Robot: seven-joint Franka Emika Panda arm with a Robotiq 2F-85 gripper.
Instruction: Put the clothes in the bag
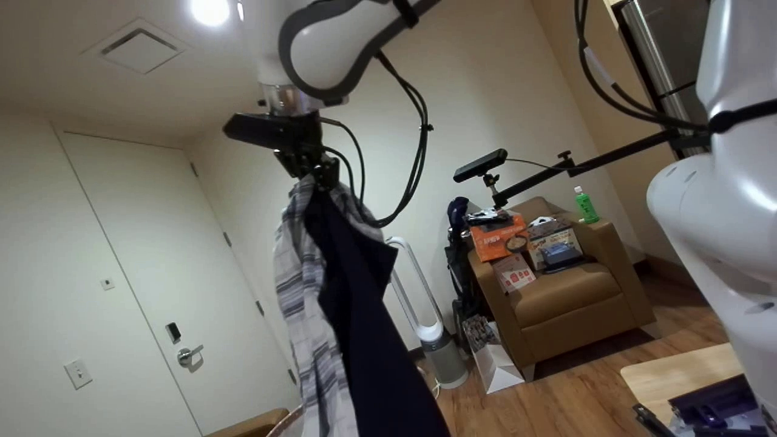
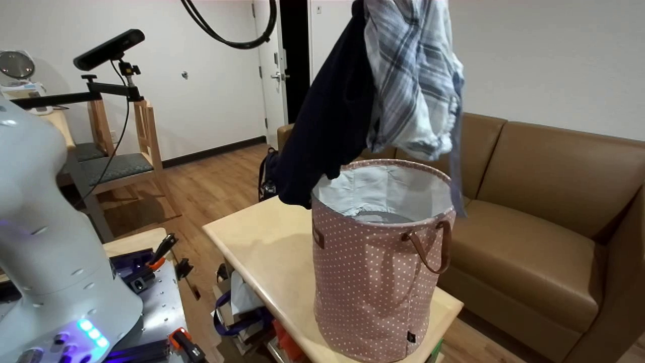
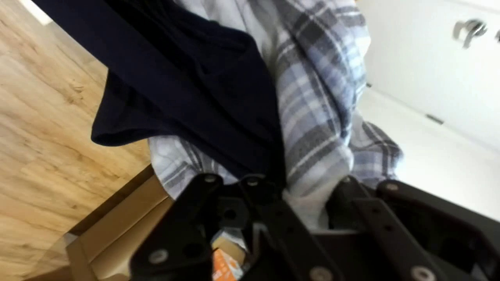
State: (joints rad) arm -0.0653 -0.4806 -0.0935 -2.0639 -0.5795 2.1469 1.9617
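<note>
Clothes, two pieces, held. Plaid garment (image 3: 312,113): white, grey and blue check, frayed lower hem; hangs below the gripper (image 3: 300,191), long axis near upright, loose end pointing down; a narrow strip (image 2: 455,176) trails lower than the hem. Navy garment (image 2: 332,116): plain, dark; hangs below the gripper against the plaid, long axis slanted, loose end down and off to one side.

Gripper: fingers clamped on the bunched upper ends of the garments, plaid cloth visible between them in the wrist view.

Laundry hamper (image 2: 373,287): pink with white dots, pale lining, upright, mouth up, below the tool. Plaid hem above the mouth; navy end overlaps the rim in an exterior view, contact cannot be told. Fittings: brown handle (image 2: 446,247); patch (image 2: 318,236) and black tag (image 2: 411,337), both too small to read.

Wooden table (image 2: 262,237): under the hamper, below the tool.

Brown sofa (image 2: 534,247): beyond the hamper, lower than the tool.

Tower fan (image 1: 446,364): lower than the tool, behind the clothes.

Tan armchair (image 1: 570,297): lower than the tool, well apart. Bears an orange box (image 1: 491,243), lettering too blurred to read, and a green bottle (image 1: 586,207), label illegible.
</note>
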